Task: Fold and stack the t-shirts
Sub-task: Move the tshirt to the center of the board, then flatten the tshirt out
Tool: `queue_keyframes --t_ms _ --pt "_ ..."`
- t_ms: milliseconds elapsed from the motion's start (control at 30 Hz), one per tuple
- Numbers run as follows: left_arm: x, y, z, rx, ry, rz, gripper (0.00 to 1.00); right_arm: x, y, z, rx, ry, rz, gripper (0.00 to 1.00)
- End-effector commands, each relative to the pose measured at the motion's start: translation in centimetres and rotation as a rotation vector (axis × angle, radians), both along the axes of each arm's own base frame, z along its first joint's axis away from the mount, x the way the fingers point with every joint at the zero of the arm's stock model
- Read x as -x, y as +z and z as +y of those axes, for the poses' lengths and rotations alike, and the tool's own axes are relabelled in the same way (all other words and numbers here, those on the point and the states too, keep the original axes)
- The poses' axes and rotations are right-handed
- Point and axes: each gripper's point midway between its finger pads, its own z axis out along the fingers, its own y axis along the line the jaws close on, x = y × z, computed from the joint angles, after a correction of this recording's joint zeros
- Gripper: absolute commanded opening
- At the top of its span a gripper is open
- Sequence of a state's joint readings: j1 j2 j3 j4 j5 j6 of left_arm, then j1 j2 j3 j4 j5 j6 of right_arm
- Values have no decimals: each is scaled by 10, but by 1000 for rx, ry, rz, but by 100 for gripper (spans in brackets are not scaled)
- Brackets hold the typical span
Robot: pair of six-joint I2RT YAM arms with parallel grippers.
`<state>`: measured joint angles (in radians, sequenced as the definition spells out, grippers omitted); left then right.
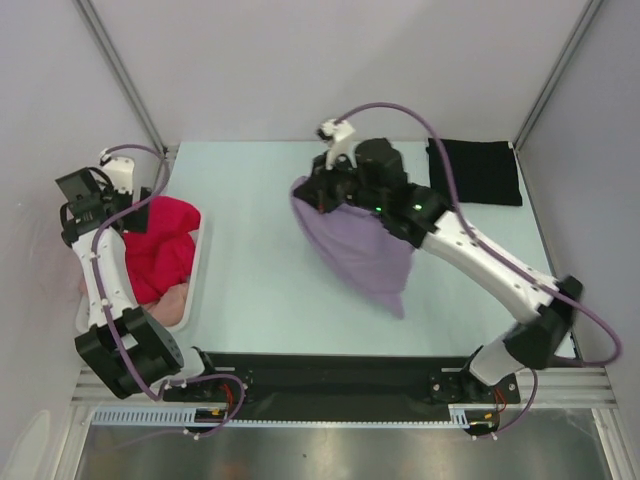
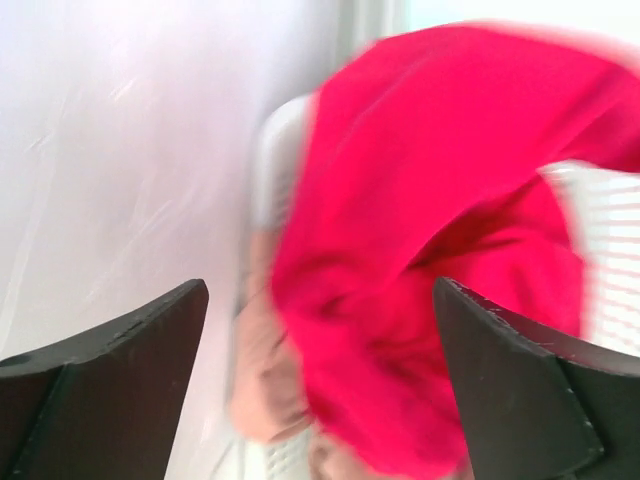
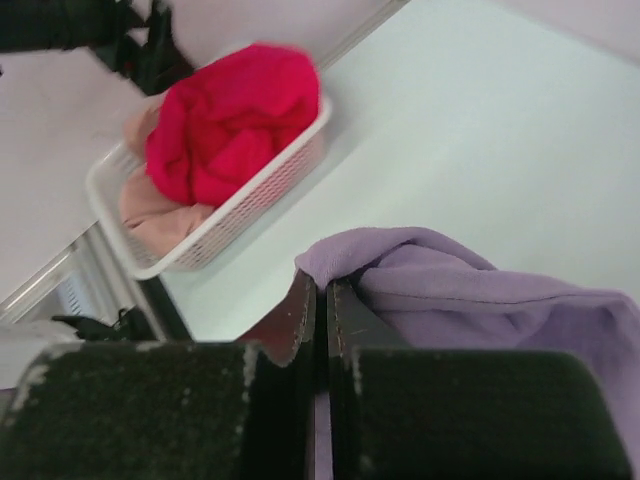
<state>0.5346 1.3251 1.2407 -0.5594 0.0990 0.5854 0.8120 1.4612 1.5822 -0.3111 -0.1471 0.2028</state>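
Right pincer (image 3: 322, 300) clenched on lavender t-shirt (image 1: 360, 250), hanging bunched; advise spreading it flat on the surface (image 1: 250, 290). Left pincer (image 2: 320, 290) released above magenta t-shirt (image 2: 430, 150).

The right gripper (image 3: 322, 300) has its jaws pressed together, and the edge of the purple shirt (image 3: 480, 300) is caught between them. The cloth hangs in folds to the right of the jaws. Farther away, a white basket (image 3: 255, 195) stands on the pale counter (image 3: 480, 130). In it the red shirt (image 3: 230, 125) lies on top of the peach shirt (image 3: 160, 215).
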Motion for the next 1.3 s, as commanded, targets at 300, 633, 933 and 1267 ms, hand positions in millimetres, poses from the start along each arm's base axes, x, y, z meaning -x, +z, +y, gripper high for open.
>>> queue_keyframes --t_ms 300,633,933,1267 --pt "-25 44 -189 235 -569 -95 100 -149 -73 -144 -59 -550 203 15" --pt "-21 -45 -295 174 -834 125 99 -147 -186 -299 304 -878 340 76" --pt "-67 -51 -283 230 -561 90 98 -121 -198 -101 248 -550 266 75" --pt "-62 -60 -233 318 -402 84 98 -168 -259 35 395 -175 190 79"
